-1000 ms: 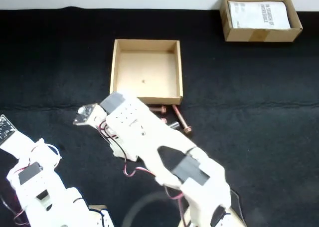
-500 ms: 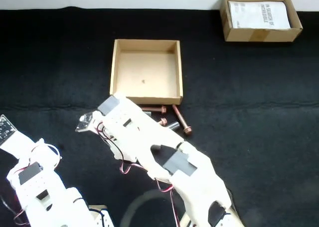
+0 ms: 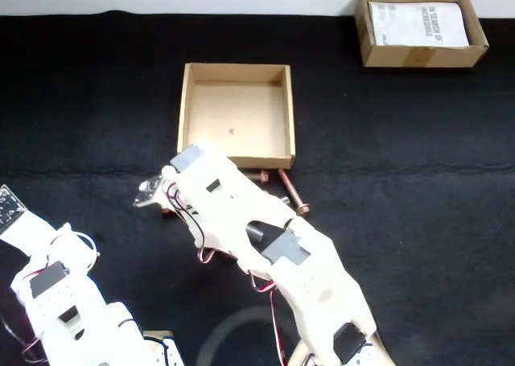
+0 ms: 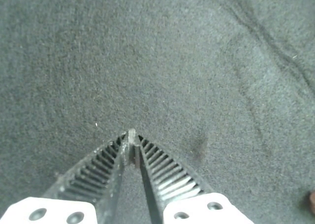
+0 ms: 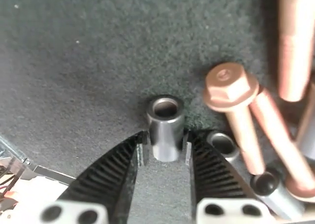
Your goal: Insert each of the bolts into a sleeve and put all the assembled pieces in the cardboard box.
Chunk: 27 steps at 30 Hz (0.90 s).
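Observation:
A steel sleeve [image 5: 166, 116] sits on the black cloth between the fingertips of my right gripper [image 5: 165, 148], which is part open around it, not yet shut on it. Beside it lie a copper hex-head bolt [image 5: 231, 88], a second copper bolt [image 5: 295, 37] and two more sleeves [image 5: 224, 144] [image 5: 268, 184]. From above, the right arm [image 3: 241, 221] covers this spot just in front of the empty cardboard box [image 3: 184, 117]; two bolts [image 3: 291, 191] [image 3: 257, 175] stick out beside the arm. My left gripper [image 4: 132, 138] is shut with nothing in it, low over bare cloth.
A second cardboard box [image 3: 366, 48] holding a printed sheet stands at the far right corner. The left arm [image 3: 56, 289] is folded back at the near left. Black cloth [image 3: 402, 221] covers the table.
The right arm's wrist has shifted a little right and toward the bolts, covering more of them. The left arm has not moved.

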Motion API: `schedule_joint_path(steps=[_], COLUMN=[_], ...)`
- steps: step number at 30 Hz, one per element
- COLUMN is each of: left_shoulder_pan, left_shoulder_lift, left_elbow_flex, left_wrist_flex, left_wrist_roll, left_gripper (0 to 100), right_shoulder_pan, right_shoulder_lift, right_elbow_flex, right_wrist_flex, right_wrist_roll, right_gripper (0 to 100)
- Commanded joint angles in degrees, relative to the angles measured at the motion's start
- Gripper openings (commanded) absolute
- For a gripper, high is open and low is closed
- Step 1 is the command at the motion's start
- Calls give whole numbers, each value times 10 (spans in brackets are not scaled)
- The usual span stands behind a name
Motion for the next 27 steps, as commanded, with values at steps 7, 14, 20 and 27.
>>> schedule_joint_path(steps=[7,14,20,27], left_shoulder_pan=[0,0,0,0], left_shoulder_lift=[-1,-1,-18,-73], left_elbow_flex=[-2,-1,7,37], left_wrist_flex=[-10,-10,-10,-10], left_wrist_roll=[3,3,3,3], left_gripper=[13,13,13,13], right_shoulder_pan=[-1,-34,-31,-31], right_shoulder_lift=[13,15,44,61], right_elbow_flex=[-54,-56,-58,-59], right_wrist_flex=[22,-2,-10,-6], right_wrist_roll=[4,-14,-14,-14], right_gripper=[129,129,129,8])
